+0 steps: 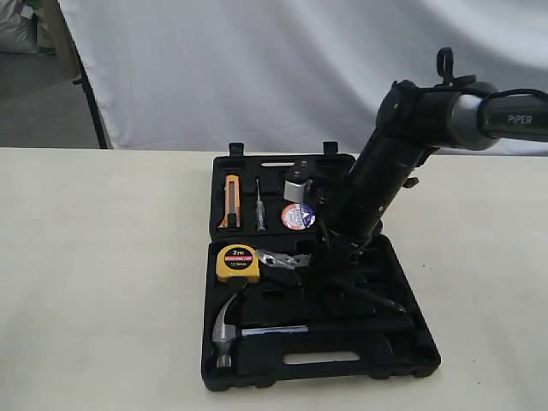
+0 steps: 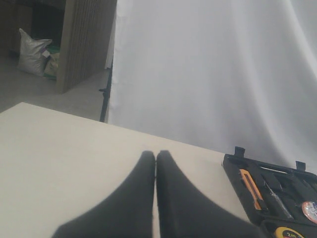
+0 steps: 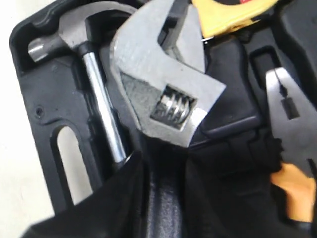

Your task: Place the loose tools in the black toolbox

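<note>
The black toolbox [image 1: 402,364] lies open on the table in two halves. My right gripper [image 3: 163,157] is shut on the black handle of the silver adjustable wrench [image 3: 158,74] and holds it just above the near half. The steel claw hammer [image 1: 227,330] lies in its recess by the slot handle, right beside the wrench head. A small tape roll [image 1: 297,216] with a blue-red-white label sits in the far half. My left gripper [image 2: 156,157] hangs shut and empty over bare table, left of the toolbox [image 2: 237,173]. In the exterior view the wrench's head shows left of my right gripper.
A yellow tape measure [image 1: 237,263] and orange-handled pliers [image 1: 282,259] sit in the near half. An orange utility knife [image 1: 231,201] and a thin screwdriver [image 1: 259,205] lie in the far half. A white curtain hangs behind the table.
</note>
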`<action>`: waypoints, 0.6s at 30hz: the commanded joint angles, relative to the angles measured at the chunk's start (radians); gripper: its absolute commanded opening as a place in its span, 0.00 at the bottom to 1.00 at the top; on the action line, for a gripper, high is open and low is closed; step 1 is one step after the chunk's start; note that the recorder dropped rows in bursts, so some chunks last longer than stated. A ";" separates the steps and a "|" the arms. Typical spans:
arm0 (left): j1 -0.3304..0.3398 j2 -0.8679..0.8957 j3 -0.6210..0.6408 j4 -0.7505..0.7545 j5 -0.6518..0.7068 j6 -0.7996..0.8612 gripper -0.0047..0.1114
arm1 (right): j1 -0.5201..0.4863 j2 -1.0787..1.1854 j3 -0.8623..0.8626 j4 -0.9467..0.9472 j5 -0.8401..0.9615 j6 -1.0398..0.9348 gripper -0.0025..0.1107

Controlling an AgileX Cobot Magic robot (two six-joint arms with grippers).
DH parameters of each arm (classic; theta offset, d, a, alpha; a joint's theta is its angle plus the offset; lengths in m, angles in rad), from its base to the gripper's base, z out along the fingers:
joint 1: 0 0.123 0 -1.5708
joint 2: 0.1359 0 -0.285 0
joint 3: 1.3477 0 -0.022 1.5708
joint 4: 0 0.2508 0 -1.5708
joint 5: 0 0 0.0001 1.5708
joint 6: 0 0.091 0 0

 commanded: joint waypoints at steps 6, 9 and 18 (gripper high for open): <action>0.025 -0.003 -0.003 0.004 -0.007 -0.005 0.05 | 0.076 -0.013 0.047 -0.016 0.014 0.054 0.02; 0.025 -0.003 -0.003 0.004 -0.007 -0.005 0.05 | 0.078 -0.027 0.064 -0.016 0.014 0.070 0.02; 0.025 -0.003 -0.003 0.004 -0.007 -0.005 0.05 | 0.076 -0.016 0.091 -0.064 0.014 0.068 0.02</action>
